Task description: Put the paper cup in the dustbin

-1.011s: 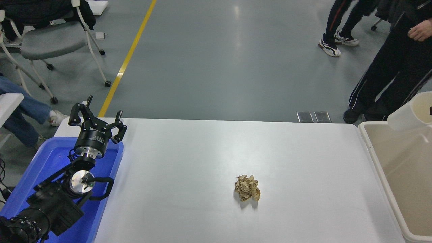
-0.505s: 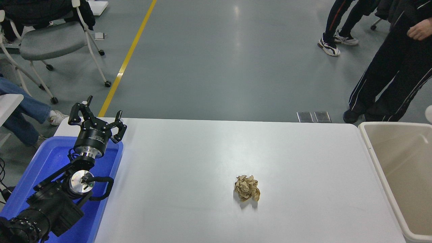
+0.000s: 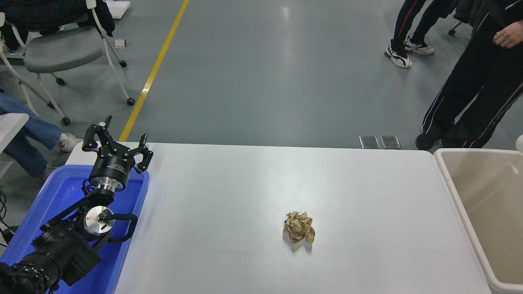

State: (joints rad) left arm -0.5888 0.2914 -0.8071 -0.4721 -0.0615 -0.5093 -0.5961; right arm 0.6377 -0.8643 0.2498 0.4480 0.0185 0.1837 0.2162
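Note:
The beige dustbin (image 3: 452,179) stands at the table's right end, its inside bare where it shows. Of the paper cup only a small white sliver (image 3: 520,143) shows at the picture's right edge, just above the dustbin's far rim; I cannot tell what holds it. My right arm and gripper are out of view. My left gripper (image 3: 117,138) is open and empty, parked at the lower left over the blue tub.
A crumpled brown paper ball (image 3: 299,232) lies on the white table (image 3: 245,183), right of centre. The blue tub (image 3: 61,192) sits at the table's left end. A person in dark trousers (image 3: 470,90) stands at the far right; chairs stand at the far left.
One second ago the white cup hung tilted over the dustbin's far corner. It has since moved right, and only a sliver stays at the picture's edge. The left arm has not moved.

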